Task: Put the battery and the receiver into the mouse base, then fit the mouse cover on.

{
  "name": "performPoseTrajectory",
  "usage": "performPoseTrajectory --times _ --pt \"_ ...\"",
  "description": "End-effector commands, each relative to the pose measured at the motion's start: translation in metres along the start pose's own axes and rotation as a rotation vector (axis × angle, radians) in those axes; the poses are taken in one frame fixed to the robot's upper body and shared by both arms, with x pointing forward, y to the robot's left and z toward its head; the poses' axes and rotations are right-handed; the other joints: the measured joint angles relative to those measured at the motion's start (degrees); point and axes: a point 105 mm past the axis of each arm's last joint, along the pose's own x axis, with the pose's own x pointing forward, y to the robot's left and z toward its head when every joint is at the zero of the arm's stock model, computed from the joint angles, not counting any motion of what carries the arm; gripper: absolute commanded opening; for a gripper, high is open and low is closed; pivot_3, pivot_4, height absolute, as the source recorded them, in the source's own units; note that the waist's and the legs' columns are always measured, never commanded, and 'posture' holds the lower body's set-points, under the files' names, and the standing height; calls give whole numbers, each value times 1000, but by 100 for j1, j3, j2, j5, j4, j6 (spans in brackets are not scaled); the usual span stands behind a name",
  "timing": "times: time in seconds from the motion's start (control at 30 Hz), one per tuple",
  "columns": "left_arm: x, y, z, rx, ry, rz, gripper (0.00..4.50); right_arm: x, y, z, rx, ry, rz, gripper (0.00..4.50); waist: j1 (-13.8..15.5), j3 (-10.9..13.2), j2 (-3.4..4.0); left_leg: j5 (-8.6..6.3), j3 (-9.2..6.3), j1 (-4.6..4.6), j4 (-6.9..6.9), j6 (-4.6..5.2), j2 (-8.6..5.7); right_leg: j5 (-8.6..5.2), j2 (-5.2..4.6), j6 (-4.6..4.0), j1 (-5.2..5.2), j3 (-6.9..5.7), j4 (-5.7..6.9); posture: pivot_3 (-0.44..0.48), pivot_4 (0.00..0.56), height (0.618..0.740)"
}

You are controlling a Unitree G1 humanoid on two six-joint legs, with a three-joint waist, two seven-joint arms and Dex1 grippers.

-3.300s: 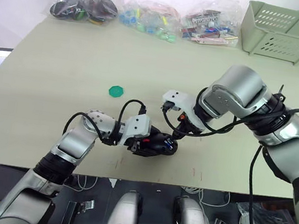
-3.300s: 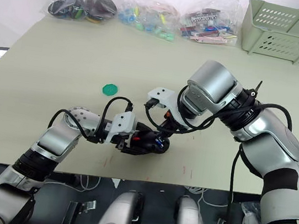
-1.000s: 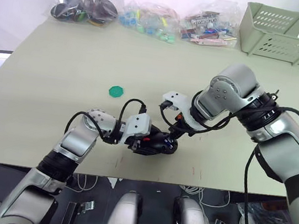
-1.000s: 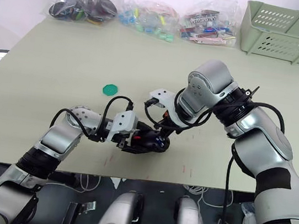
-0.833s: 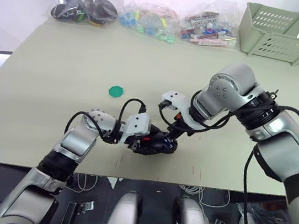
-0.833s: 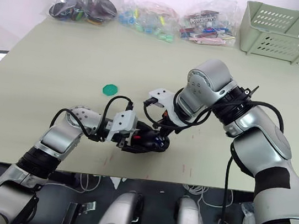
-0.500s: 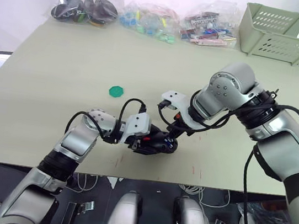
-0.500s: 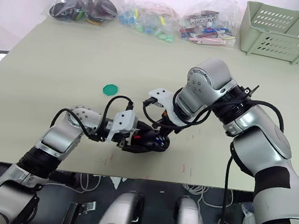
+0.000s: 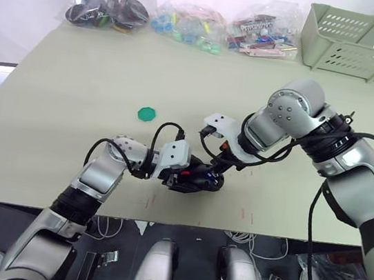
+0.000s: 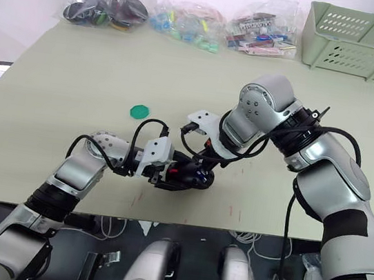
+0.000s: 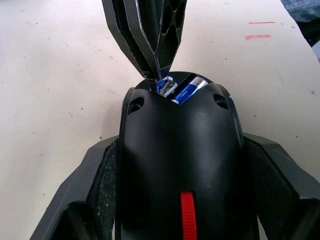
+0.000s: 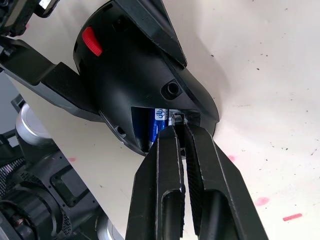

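The mouse base [image 9: 202, 178], black with a red wheel [image 11: 187, 222], rests on the table near its front edge. My left gripper [image 9: 183, 178] is shut on it, one finger on each side. The blue battery [image 12: 154, 125] lies in the open compartment at the base's rear end. My right gripper [image 9: 219, 167] comes down from the right, its fingertips at that opening. It is shut on a tiny piece with a silvery end, the receiver [image 12: 177, 118], right beside the battery. The mouse cover is out of view.
A flat green disc [image 9: 147, 113] lies left of centre. Bags of small parts [image 9: 183, 21] line the far edge, and a pale green basket [image 9: 351, 41] stands at the back right. The table's front edge [image 9: 161, 221] is just below the mouse.
The right arm's elbow has shifted a little, while its fingertips stay at the mouse base's rear opening. The left gripper keeps its hold in the same place.
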Motion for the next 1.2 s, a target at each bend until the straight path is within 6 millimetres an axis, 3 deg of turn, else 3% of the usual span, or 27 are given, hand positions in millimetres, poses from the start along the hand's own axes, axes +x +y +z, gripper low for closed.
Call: performPoseTrajectory --times 0.03,1.2 --pt "2 5 4 8 -8 19 3236 0 6 2 41 -21 67 0 1 0 0 0 0 0 0 0 0 0 0 0 0 0 0 0 150 740" --pt "2 6 5 8 2 10 3236 4 3 -9 64 -52 34 0 -2 0 0 0 0 -1 0 1 2 0 0 0 1 1 -5 0 150 740"
